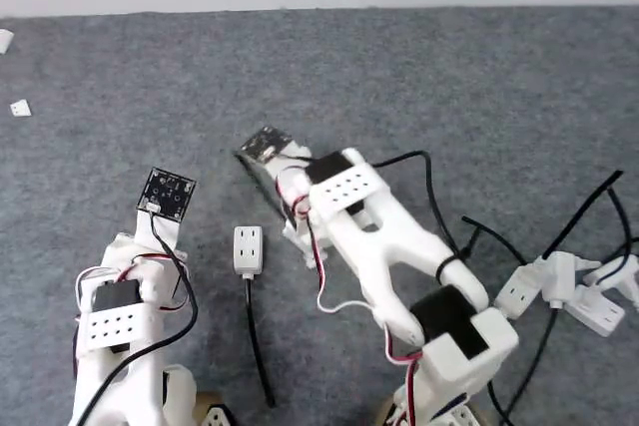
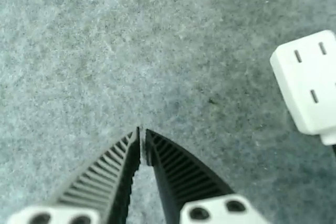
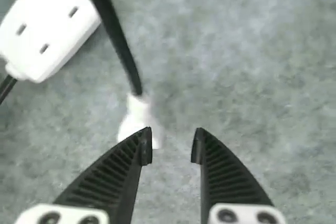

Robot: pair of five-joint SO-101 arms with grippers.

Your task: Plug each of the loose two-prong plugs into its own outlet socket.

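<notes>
Left pincer is down low over the grey tabletop with its jaws pressed together on nothing, and the white outlet socket lies face up just off to its side. Right pincer hangs over the tabletop with its jaws spread, and the small white plug on its black cord sits right at the tip of one finger, not between the two. That plug lies near the outlet socket but is not in it, while a tangle of other plugs and sockets sits well apart at the right arm's far side.
</notes>
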